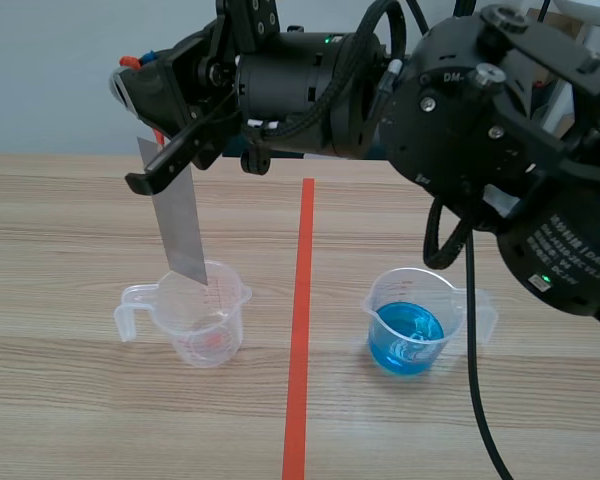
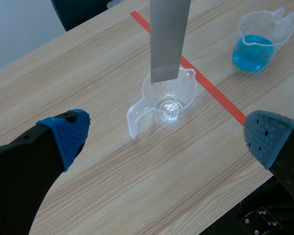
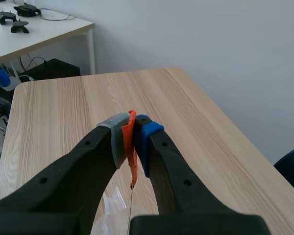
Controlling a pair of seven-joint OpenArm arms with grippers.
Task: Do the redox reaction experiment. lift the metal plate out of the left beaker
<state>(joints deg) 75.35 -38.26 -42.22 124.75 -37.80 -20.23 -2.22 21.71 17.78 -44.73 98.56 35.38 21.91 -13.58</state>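
Sideways travel at this height could hook the rim of the left beaker (image 1: 205,325) and tip it, and so narrow a hold could let the metal plate (image 1: 180,225) swing or slip. The left gripper (image 2: 167,137), spread wide and empty, sits short of the beaker. Over the beaker the plate hangs tilted, lower edge about at rim level, its top end pinched by the right gripper (image 3: 132,139).
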